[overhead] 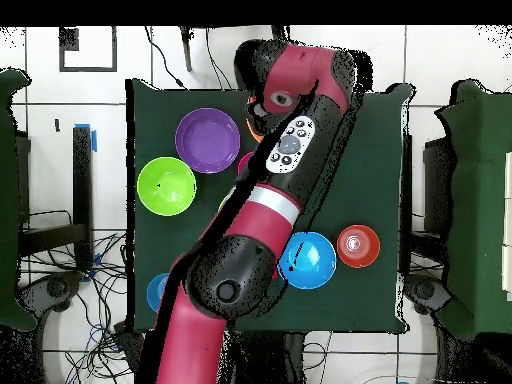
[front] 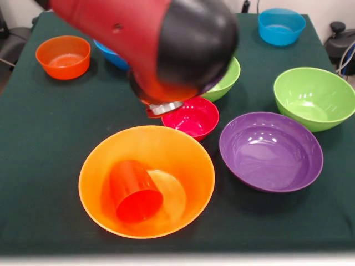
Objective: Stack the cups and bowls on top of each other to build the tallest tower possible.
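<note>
A big orange bowl (front: 147, 180) stands at the near middle of the table with a red cup (front: 133, 191) lying tilted inside it. A small crimson bowl (front: 191, 117) sits on the cloth just behind it, apart from it. My gripper (front: 165, 107) hangs under the bulky red and black arm, low over the crimson bowl's left rim; the arm hides most of it. In the overhead view the arm covers the gripper and these things, leaving only a sliver of the big orange bowl (overhead: 250, 128) and a bit of the crimson one.
A purple bowl (front: 270, 151) (overhead: 207, 140) stands beside the crimson one. One lime bowl (front: 314, 98) (overhead: 166, 186) is in full view; another (front: 224, 80) is half behind the arm. There are two blue bowls (front: 281, 26) (front: 111, 55) and a small orange bowl (front: 63, 56) (overhead: 358, 245).
</note>
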You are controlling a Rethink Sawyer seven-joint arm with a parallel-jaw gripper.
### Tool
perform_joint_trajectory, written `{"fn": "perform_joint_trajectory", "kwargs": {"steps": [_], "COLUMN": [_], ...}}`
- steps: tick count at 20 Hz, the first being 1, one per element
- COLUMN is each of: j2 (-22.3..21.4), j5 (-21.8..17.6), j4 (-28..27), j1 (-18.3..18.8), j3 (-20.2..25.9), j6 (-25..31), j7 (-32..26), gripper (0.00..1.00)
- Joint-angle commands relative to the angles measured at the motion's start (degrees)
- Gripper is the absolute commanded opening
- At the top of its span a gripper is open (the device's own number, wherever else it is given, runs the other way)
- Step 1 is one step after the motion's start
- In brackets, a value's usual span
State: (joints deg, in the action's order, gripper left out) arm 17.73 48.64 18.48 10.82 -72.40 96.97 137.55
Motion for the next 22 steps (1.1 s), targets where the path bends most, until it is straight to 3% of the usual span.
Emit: {"fn": "perform_joint_trajectory", "kwargs": {"steps": [1,4,9,22], "j2": [3.7,4.1,3.8,4.9], "j5": [5.5,8.3,16.8,32.7], "j4": [-8.9,-10.7,-15.0,-15.1], "j1": [2.4,3.8,7.4,10.4], "j3": [-2.3,-5.8,-16.5,-33.9], "j6": [7.2,7.3,9.2,7.8], "j7": [9.4,9.8,9.7,8.2], "gripper": [1.00,1.00,1.00,1.00]}}
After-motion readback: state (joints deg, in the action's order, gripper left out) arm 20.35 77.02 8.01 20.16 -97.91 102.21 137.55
